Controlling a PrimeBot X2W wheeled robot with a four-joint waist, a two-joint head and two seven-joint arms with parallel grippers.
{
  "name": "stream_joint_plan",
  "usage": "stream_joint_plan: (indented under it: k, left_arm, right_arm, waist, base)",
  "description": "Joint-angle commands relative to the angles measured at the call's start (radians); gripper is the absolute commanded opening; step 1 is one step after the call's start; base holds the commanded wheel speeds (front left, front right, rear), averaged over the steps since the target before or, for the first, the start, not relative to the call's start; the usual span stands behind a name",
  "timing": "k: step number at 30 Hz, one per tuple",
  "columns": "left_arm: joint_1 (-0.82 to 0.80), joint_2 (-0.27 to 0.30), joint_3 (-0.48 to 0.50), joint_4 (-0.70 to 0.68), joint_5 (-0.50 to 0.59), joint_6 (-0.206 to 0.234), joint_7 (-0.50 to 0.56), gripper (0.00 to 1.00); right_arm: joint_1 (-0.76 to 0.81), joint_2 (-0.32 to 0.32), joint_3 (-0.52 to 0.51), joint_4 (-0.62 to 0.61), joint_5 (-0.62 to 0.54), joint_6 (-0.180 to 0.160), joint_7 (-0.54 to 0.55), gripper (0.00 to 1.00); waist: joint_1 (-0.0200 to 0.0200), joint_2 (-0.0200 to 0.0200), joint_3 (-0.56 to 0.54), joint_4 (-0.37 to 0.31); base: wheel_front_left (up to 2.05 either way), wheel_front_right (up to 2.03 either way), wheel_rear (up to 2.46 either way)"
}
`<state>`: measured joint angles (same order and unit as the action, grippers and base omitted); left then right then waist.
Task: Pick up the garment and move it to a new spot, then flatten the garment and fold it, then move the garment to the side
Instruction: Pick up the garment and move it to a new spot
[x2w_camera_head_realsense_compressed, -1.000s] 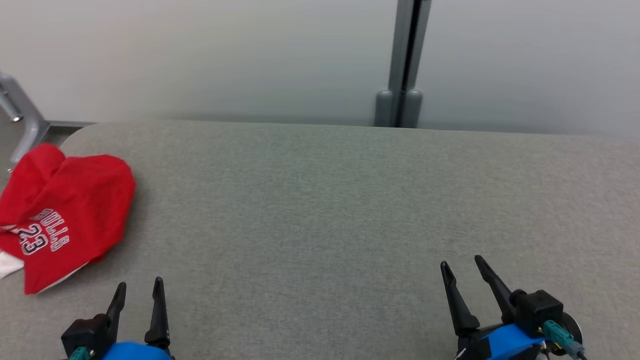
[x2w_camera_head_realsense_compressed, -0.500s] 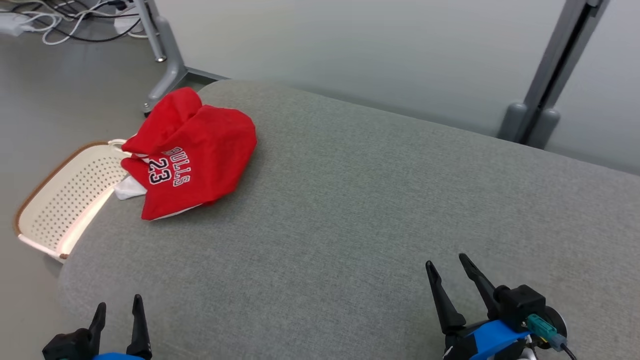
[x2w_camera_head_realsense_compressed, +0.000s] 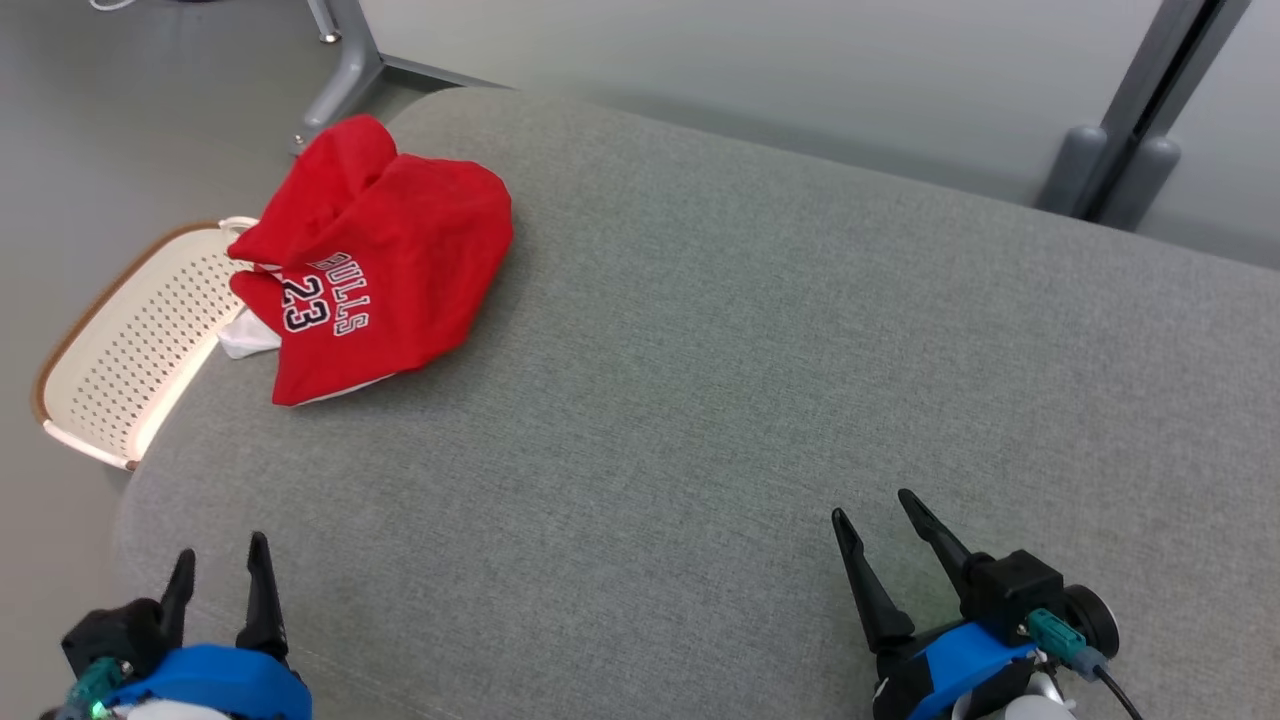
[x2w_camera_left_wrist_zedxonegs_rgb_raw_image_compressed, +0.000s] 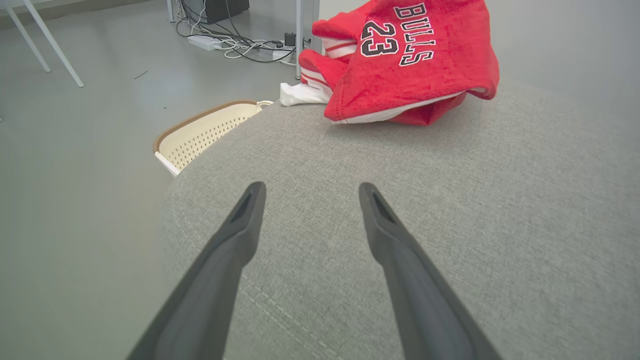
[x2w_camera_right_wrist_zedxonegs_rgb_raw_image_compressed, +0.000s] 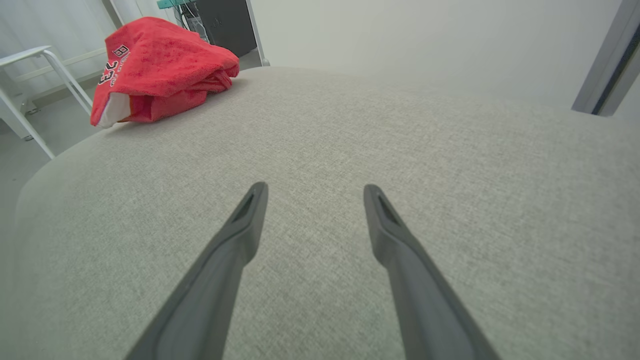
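At far-left corner of tabletop (x2w_camera_head_realsense_compressed: 700, 400), garment (x2w_camera_head_realsense_compressed: 380, 250) lies bunched, untouched; left pincer (x2w_camera_head_realsense_compressed: 222, 550) and right pincer (x2w_camera_head_realsense_compressed: 872, 505) gape empty; all steps pending.

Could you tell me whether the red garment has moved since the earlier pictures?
No: the red garment keeps its place at the table corner beside the basket; only the view shifted.

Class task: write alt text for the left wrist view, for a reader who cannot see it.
A crumpled red jersey lies on a grey cloth-covered tabletop beyond the open left gripper. A cream basket sits beside the table.
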<state>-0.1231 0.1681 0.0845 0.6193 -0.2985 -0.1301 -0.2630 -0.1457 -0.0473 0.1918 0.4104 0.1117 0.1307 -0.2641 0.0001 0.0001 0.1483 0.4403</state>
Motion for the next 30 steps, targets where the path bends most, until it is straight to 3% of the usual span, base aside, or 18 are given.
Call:
stream_joint_plan:
  k: [1,18,30]
  left_arm:
    - [-0.054,0.015,0.004,0.015,-0.011,-0.001,-0.003,1.00]
    - [-0.368,0.160,-0.131,0.184,-0.015,-0.001,-0.002,1.00]
    - [-0.430,0.153,-0.088,0.179,-0.017,-0.001,-0.002,1.00]
  right_arm:
    - [-0.024,-0.006,-0.004,0.007,-0.019,0.000,-0.001,1.00]
    - [-0.144,-0.014,-0.016,0.026,-0.104,0.000,0.004,1.00]
    - [-0.174,-0.025,-0.036,0.029,-0.105,-0.001,0.008,1.00]
  waist:
    - [-0.0001,-0.0001,0.030,-0.010]
    - [-0.0001,-0.0001,0.275,-0.133]
    - [-0.0001,-0.0001,0.338,-0.170]
  base:
    - [0.00,0.00,0.00]
    - [0.00,0.00,0.00]
    - [0.00,0.00,0.00]
